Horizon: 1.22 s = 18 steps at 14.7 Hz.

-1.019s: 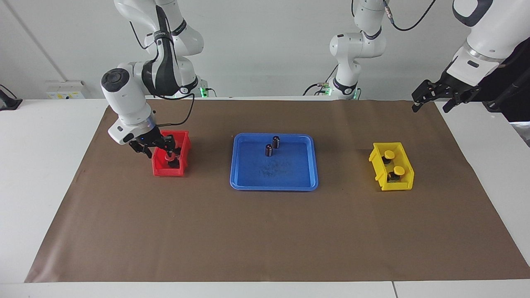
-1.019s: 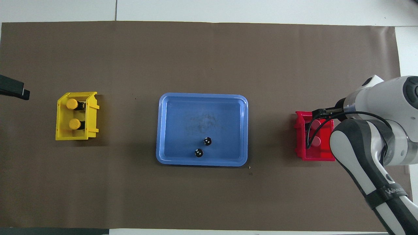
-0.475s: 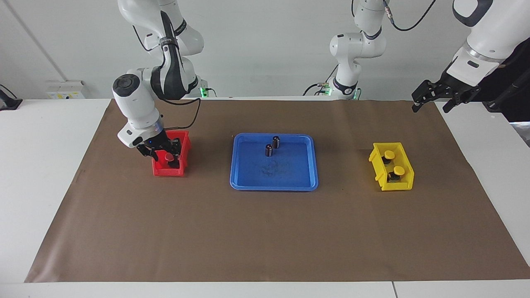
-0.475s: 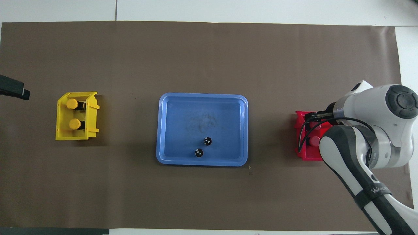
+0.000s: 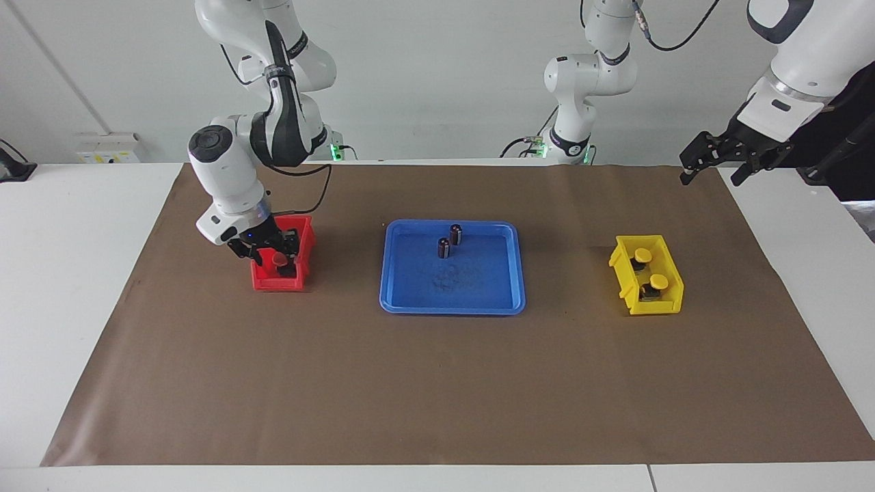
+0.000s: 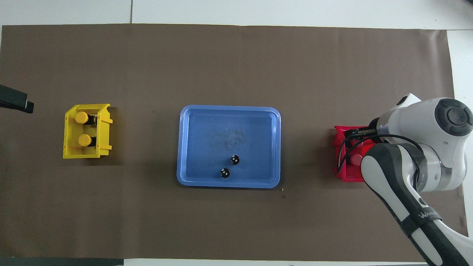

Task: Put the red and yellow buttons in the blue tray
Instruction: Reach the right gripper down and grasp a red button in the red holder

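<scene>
My right gripper (image 5: 279, 251) reaches down into the small red bin (image 5: 273, 283), right at a red button (image 5: 280, 260). That red cap also shows in the overhead view (image 6: 355, 159), where my arm covers much of the red bin (image 6: 339, 147). I see a second red button there. Two yellow buttons (image 5: 642, 255) (image 5: 658, 281) stand in the yellow bin (image 5: 673, 301). The blue tray (image 5: 451, 301) lies mid-table and holds no button. My left gripper (image 5: 711, 169) waits open, high over the mat's edge at the left arm's end.
Two small dark capless cylinders (image 5: 456, 234) (image 5: 443, 247) stand in the blue tray, near its rim nearest the robots. A brown mat (image 5: 437, 383) covers the table. The red bin is at the right arm's end, the yellow bin at the left arm's end.
My right arm's wrist has shifted a little toward the tray and straightened over the red bin, with the gripper staying inside it. The left arm has not moved.
</scene>
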Tool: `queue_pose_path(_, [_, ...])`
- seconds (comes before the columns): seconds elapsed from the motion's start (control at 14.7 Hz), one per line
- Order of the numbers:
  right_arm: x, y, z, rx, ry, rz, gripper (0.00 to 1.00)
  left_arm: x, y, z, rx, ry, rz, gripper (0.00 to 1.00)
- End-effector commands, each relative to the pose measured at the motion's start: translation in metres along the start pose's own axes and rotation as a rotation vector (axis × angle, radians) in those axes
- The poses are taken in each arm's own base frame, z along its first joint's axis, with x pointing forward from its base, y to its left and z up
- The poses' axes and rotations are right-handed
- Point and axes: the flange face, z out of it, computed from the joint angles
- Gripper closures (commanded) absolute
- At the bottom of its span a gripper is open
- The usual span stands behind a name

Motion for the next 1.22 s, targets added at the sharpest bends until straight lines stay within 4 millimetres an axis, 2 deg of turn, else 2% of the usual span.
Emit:
queue_pose_path(0.0, [-0.010, 0.002, 0.003, 0.009, 0.004, 0.014, 0.34, -0.010, -0.002, 0.000, -0.011, -0.010, 0.007, 0.00])
queue_pose_path(0.27, [-0.012, -0.001, 0.005, 0.009, 0.008, 0.009, 0.35, -0.010, -0.002, 0.000, -0.011, -0.010, 0.007, 0.00])
queue_pose_path(0.41, [-0.013, 0.000, 0.006, 0.009, 0.005, 0.006, 0.37, -0.008, 0.011, -0.001, -0.009, -0.002, 0.033, 0.00])
queue_pose_path(0.54, [-0.015, 0.000, 0.009, 0.009, 0.011, -0.009, 0.46, -0.007, 0.032, 0.000, -0.007, -0.001, 0.071, 0.00])
queue_pose_path(0.88, [-0.016, 0.001, 0.009, 0.009, 0.010, -0.026, 0.80, -0.004, 0.027, 0.002, -0.006, 0.021, 0.055, 0.00])
queue_pose_path(1.02, [-0.011, 0.001, 0.002, 0.009, 0.004, -0.028, 0.83, -0.004, 0.029, 0.003, -0.006, 0.026, 0.054, 0.00])
queue_pose_path(1.15, [0.010, 0.003, -0.024, 0.008, -0.046, -0.042, 0.83, 0.000, 0.035, 0.003, -0.005, 0.061, -0.010, 0.00])
